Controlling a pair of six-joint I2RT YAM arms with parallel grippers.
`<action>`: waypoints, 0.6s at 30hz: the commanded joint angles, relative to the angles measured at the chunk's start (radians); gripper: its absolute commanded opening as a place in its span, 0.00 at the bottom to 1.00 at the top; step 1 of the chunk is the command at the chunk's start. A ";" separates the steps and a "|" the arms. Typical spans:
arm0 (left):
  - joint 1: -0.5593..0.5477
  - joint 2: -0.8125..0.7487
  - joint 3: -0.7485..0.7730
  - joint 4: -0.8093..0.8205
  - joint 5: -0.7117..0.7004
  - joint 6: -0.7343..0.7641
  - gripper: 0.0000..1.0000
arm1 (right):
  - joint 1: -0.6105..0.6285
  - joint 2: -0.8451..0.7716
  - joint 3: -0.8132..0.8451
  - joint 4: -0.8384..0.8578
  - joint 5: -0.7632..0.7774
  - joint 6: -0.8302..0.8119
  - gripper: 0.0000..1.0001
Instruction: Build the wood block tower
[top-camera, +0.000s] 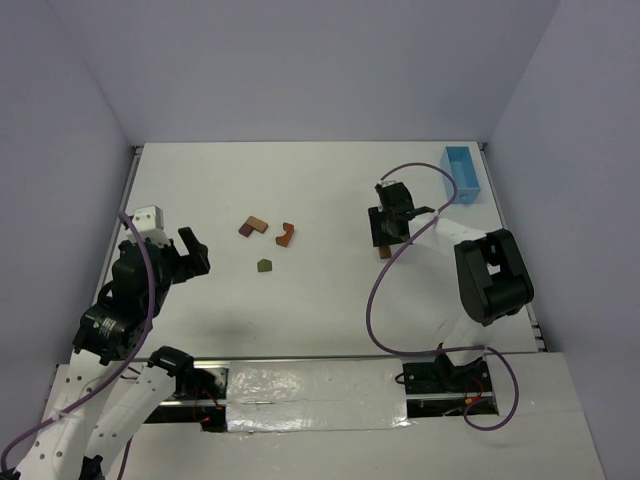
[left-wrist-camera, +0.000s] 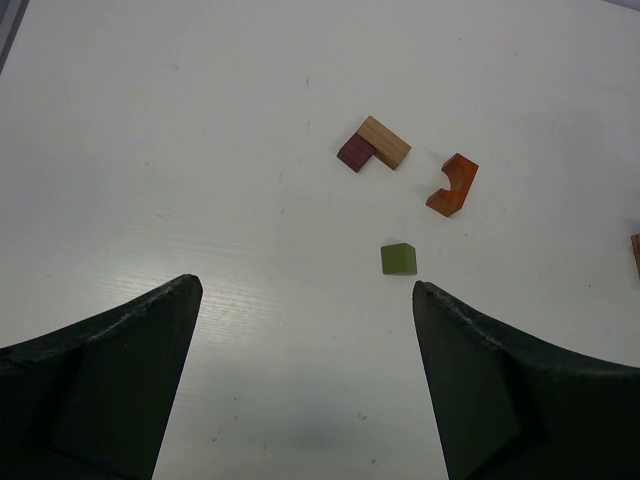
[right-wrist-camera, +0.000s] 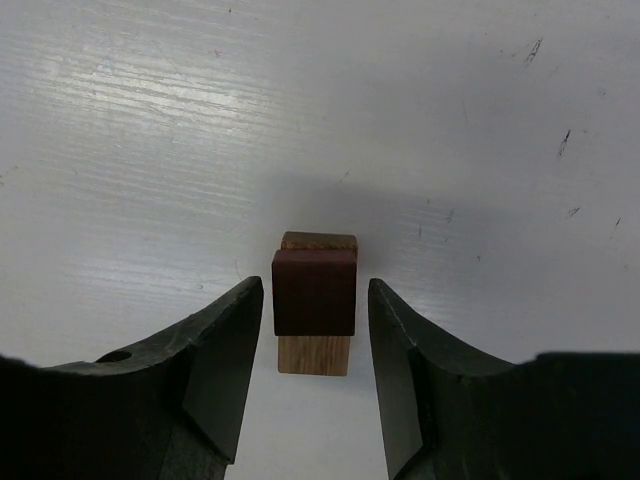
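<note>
The tower (right-wrist-camera: 314, 300) stands on the bench (top-camera: 320, 310) right of centre, between the right jaws. They are spread just enough to clear it, with a thin gap on each side, so they pinch nothing. The left jaws hang wide apart and empty over bare bench, near the green block (left-wrist-camera: 398, 259).

That thin clearance is the worry: any sideways drift or twist as the right arm lifts would clip the dark top piece and push it off the tan one below. The stack is narrow, so a nudge low down could tip the whole thing.

The arch (left-wrist-camera: 452, 185) and the tan block (left-wrist-camera: 384, 142), which touches a dark block (left-wrist-camera: 354, 154), lie well apart from the tower.

From overhead the right arm mostly covers the stack. In the wrist view a sliver shows behind the top piece — I can't tell which block it is, nor how many layers there are.
</note>
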 joint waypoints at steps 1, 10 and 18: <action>-0.005 -0.001 -0.002 0.042 0.004 0.028 1.00 | 0.005 0.006 0.039 -0.004 0.011 -0.001 0.56; -0.005 0.002 0.000 0.044 0.003 0.027 0.99 | 0.022 -0.039 0.087 -0.034 -0.006 -0.010 0.64; -0.005 0.040 0.006 0.036 -0.009 0.025 1.00 | 0.192 -0.315 0.180 -0.144 0.161 0.027 1.00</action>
